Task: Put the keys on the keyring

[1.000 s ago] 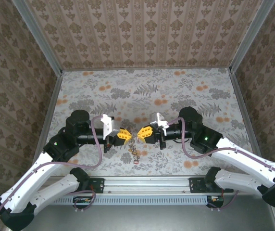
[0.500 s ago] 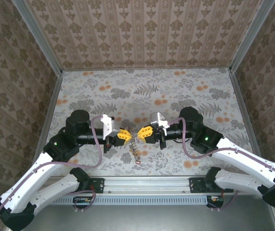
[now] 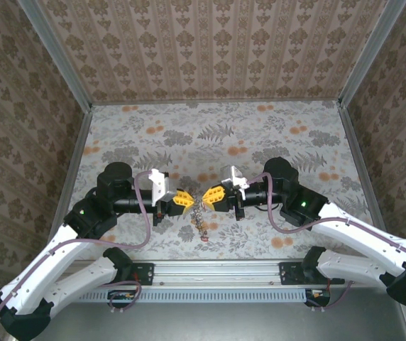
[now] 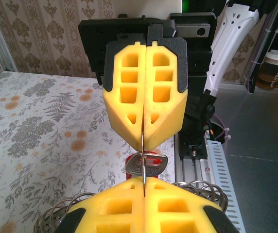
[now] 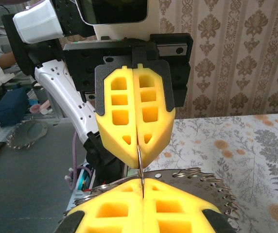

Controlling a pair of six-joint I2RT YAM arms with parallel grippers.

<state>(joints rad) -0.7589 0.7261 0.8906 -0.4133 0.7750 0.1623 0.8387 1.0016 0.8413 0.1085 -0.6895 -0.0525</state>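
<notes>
Currently, left hand (image 3: 189,199) and right hand (image 3: 206,197) are both closed, pinching the keyring (image 3: 200,217) between them; red key (image 4: 146,165) appears threaded, so remaining key is judged outstanding

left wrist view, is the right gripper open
No, the right gripper has its yellow fingers pressed together, pinching a thin wire of the keyring.

The left end effector (image 3: 184,199) pinches the keyring (image 3: 200,214) on its left side, the right end effector (image 3: 213,197) on its right side. A red key (image 3: 204,238) dangles below it.
</notes>
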